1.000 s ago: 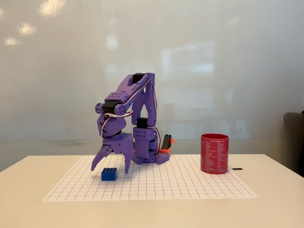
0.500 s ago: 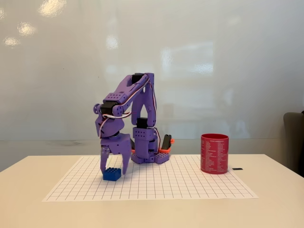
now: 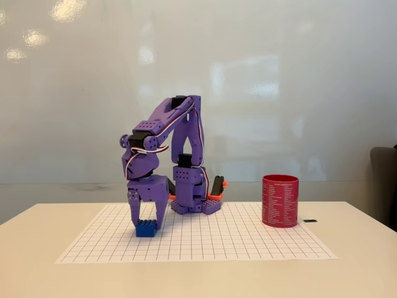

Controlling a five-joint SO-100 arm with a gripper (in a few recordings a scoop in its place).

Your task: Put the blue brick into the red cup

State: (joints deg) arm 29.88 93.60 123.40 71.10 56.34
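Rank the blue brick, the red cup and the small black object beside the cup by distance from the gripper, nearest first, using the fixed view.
1. blue brick: between the jaws of the gripper, left on the grid mat.
2. red cup: far right, at the mat's edge.
3. small black object: on the table just right of the cup.

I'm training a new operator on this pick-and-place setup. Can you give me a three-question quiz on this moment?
1. True or false: the blue brick is already inside the red cup.
2. Multiple choice: in the fixed view, the gripper is
A. above the cup
B. down around the brick, one finger on each side
C. raised high above the grid sheet
3. Fill in: in the fixed view the cup stands to the ____ of the brick.

Key:
1. False; the brick sits on the grid sheet, well apart from the cup.
2. B
3. right
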